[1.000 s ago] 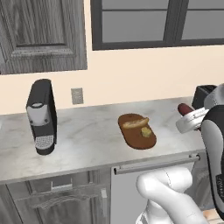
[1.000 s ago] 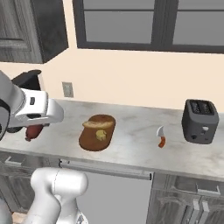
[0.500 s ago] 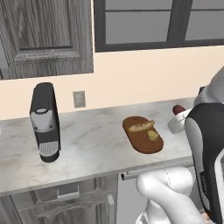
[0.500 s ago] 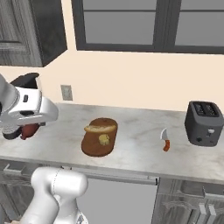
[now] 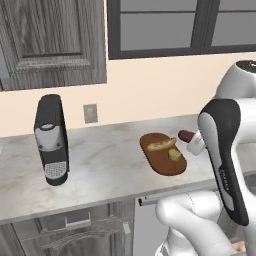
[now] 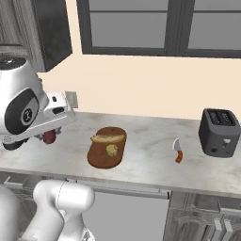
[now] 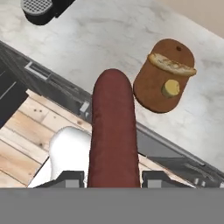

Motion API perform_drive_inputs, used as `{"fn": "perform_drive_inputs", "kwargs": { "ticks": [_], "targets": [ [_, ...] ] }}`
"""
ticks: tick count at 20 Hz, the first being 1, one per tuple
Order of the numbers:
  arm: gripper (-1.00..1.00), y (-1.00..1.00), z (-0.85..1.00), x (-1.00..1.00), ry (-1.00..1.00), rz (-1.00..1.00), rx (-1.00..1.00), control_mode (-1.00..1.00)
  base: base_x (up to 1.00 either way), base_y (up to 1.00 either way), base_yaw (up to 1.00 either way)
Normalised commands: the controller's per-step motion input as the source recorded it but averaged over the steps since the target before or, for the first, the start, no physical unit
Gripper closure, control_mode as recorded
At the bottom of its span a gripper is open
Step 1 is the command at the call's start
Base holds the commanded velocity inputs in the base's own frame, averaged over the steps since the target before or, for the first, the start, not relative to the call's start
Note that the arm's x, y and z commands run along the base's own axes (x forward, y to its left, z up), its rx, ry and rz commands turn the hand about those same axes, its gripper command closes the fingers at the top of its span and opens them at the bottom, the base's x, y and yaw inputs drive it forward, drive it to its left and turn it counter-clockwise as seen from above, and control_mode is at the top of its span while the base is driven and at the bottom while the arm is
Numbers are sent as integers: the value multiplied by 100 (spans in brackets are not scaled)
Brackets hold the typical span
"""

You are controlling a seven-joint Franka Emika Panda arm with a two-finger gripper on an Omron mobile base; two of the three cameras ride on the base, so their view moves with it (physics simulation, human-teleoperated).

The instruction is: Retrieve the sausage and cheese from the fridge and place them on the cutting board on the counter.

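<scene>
Sausage (image 7: 113, 131) is clamped in the gripper (image 7: 113, 177), jaws closed snug on its lower end, rest of the link sticking straight out along the hand. It's carried in the air, over the counter (image 5: 105, 160) front edge, just short of the cutting board (image 7: 153, 94). In the left base view its dark red tip (image 5: 186, 135) shows just beside the board's right end.

Handling, my guess: light, firm-ish but smooth-skinned cylinder, so it could roll or slide in a two-finger pinch. Held at one end like this it has some leverage; mid-length grip across the round would be steadier. Not fragile, so set it down low and release gently so it won't roll off the board.

Cheese (image 7: 170, 88) already sits on the board, w/ a bread roll (image 7: 171, 64) lying beside it.

Count: 1 sausage, 1 cheese chunk, 1 roll, 1 board. Further out: 1 coffee machine (image 5: 51, 140) left on the counter, 1 knife (image 6: 178, 151), 1 toaster (image 6: 220, 132) off to the right.
</scene>
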Motion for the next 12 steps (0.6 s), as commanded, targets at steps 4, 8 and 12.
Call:
{"fn": "perform_drive_inputs", "kwargs": {
  "ticks": [4,8,12],
  "targets": [
    [100,-1,-76,89,11,42,-18,-100,0,0,0],
    [100,0,-63,67,0,12,-10,-100,0,0,0],
    [100,0,-47,46,0,2,0,-100,0,0,0]
  ]
}}
